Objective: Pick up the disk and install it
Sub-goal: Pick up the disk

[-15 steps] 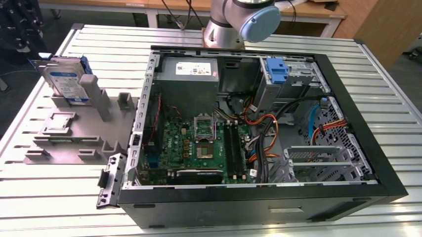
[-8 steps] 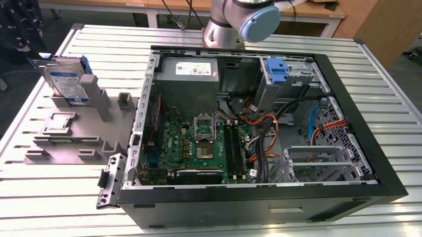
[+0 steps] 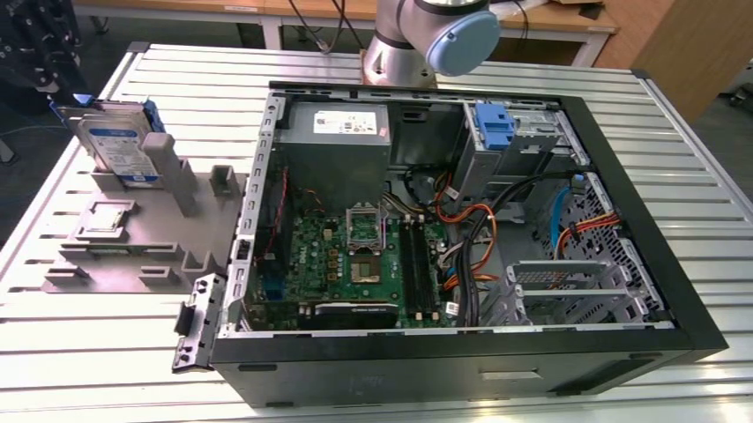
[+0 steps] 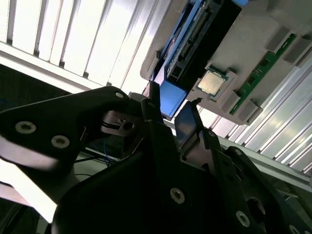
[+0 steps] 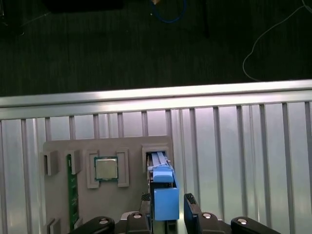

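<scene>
Exterior view: flat blue-edged disk upright in grey holder

A ribbed, silver aluminium table spans the exterior view, its metal catching a strong, uneven light. Behind it stands a wood-topped bench on white legs, with black cables hanging in front of it. At the exterior view's right rises a pale wooden panel. Dark floor shows past the table at the exterior view's left. In the first wrist view the floor lies dark beyond the table's edge rail, crossed by a blue cable loop and a thin pale cord. In the second wrist view the slats glare white.
</scene>
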